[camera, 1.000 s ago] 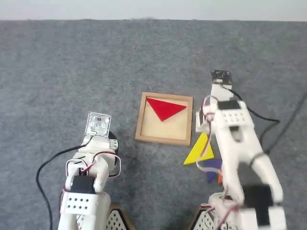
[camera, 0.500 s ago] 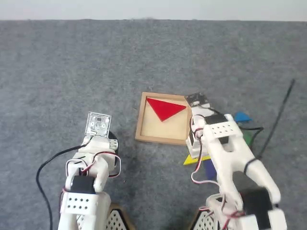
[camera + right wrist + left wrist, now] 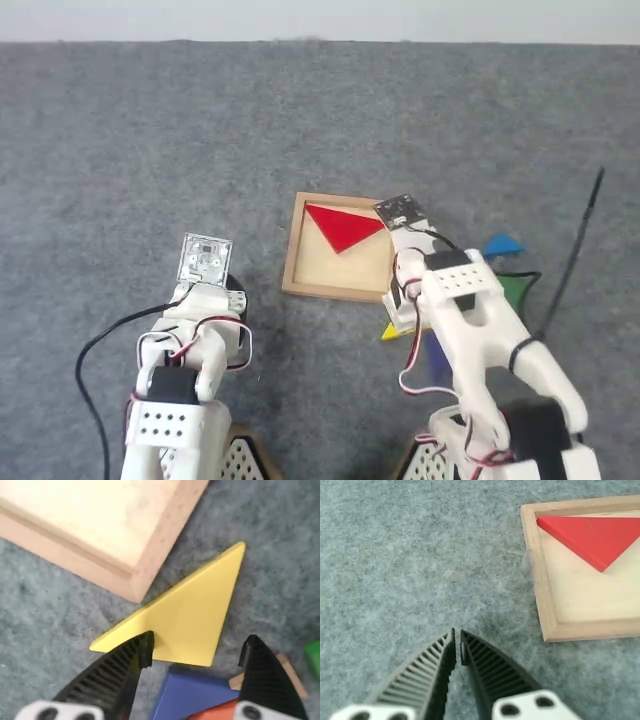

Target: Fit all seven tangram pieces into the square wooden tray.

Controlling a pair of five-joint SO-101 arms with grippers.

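1. Within a second, our right gripper (image 3: 199, 645) had swung in over the yellow triangle (image 3: 190, 622), jaws spread astride it, just below the lower-right corner of the tray (image 3: 297, 270).
2. With only the red triangle (image 3: 343, 227) seated, we judged a second pickup imminent.
3. Our left gripper (image 3: 457, 640) sat closed and empty, lower left.

White arms (image 3: 470, 300), black ribbed fingers (image 3: 490, 665)
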